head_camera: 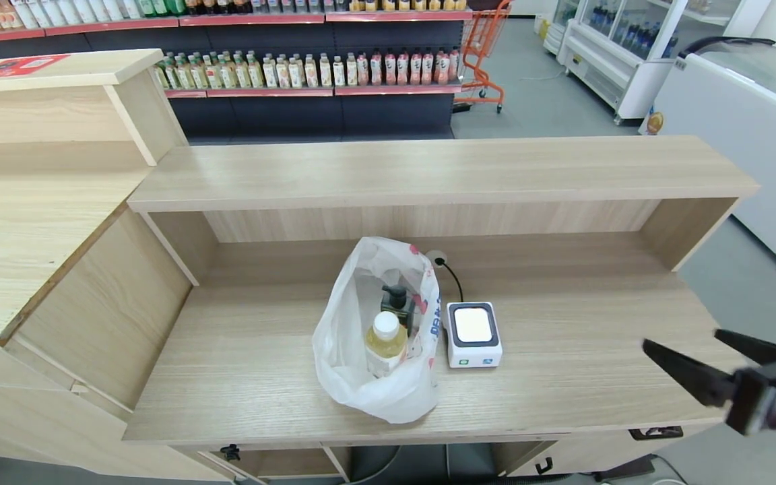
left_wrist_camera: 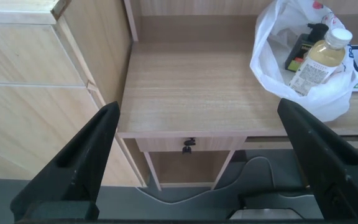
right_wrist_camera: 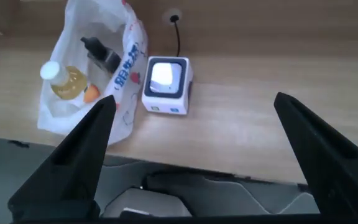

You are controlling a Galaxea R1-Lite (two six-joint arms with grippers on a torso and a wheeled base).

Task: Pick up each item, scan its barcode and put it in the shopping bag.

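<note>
The right pincer [head_camera: 698, 360] and left pincer [left_wrist_camera: 199, 112] both gape wide, empty. The scanner [head_camera: 473, 333] sits toward the right pincer, with the filled shopping bag [head_camera: 361, 387] just beyond it.

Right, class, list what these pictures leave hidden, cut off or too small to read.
- Head view: the bag hides the bases of the bottle and pump bottle.
- All views: the bottle's label is too small to show a barcode.
- Head view: the right claw's arm is cut off by the edge.
</note>
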